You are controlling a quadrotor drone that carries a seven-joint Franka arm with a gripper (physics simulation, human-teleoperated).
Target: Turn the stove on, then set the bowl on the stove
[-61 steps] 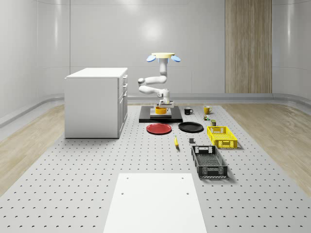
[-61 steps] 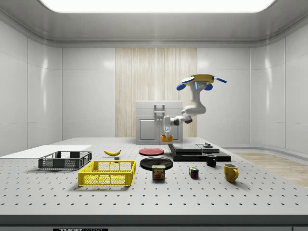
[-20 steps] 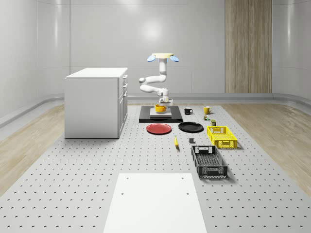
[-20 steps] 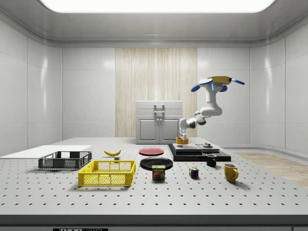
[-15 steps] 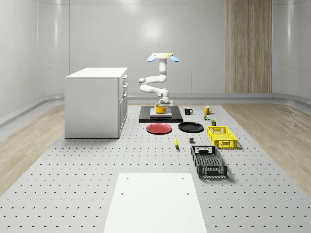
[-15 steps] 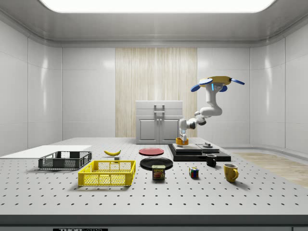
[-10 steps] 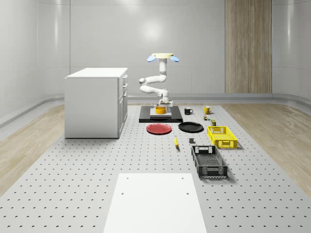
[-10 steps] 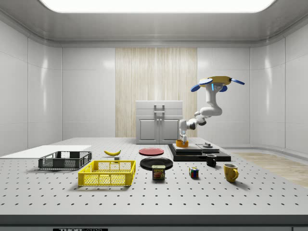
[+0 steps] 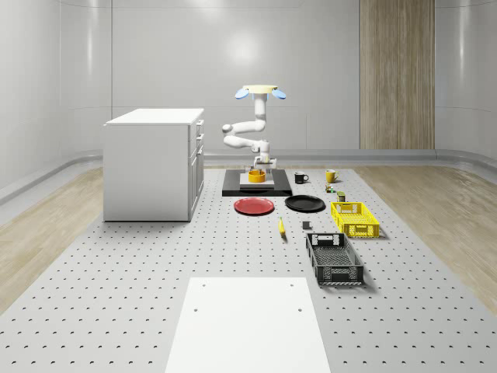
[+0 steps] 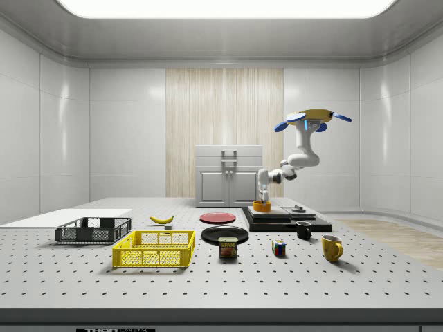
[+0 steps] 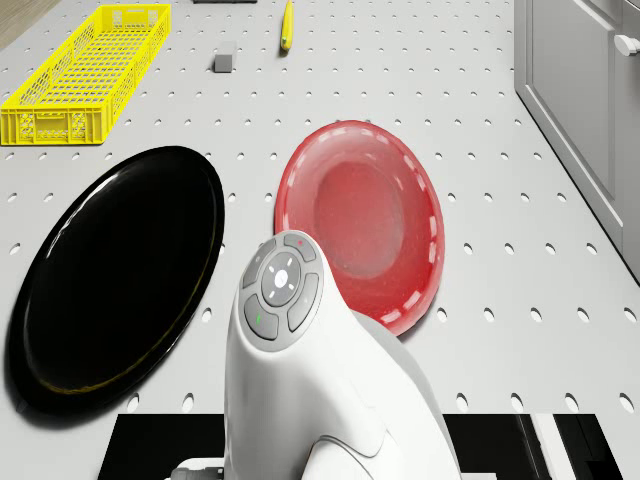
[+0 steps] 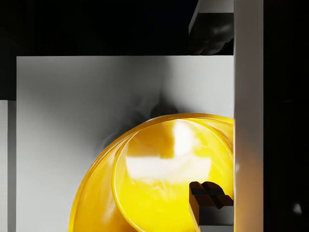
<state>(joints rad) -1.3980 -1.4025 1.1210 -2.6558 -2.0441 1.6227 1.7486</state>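
Observation:
The yellow bowl (image 9: 256, 177) (image 10: 261, 205) sits on the grey plate of the black stove (image 9: 273, 190) (image 10: 284, 218). My drone (image 9: 261, 91) (image 10: 313, 117) hovers above the stove's far side, with the white arm bent down over it. The gripper (image 9: 262, 165) (image 10: 262, 196) hangs just above the bowl. In the wrist view the gripper (image 12: 210, 111) is open. One fingertip (image 12: 207, 191) is inside the bowl (image 12: 154, 179) and the other is beyond its rim. Neither fingertip visibly touches it. A knob (image 10: 299, 208) stands on the stove.
In front of the stove lie a red plate (image 9: 254, 206) (image 11: 360, 215) and a black plate (image 9: 304, 203) (image 11: 110, 270). A white cabinet (image 9: 154, 163) stands at the whole-scene view's left. Two mugs (image 9: 300, 177), a yellow crate (image 9: 354, 218), a black crate (image 9: 334, 259) and a banana (image 9: 281, 226) lie to the right.
The gripper has opened and let go of the bowl, which settled onto the stove's grey plate. The gripper has risen a little. The drone has stayed in place.

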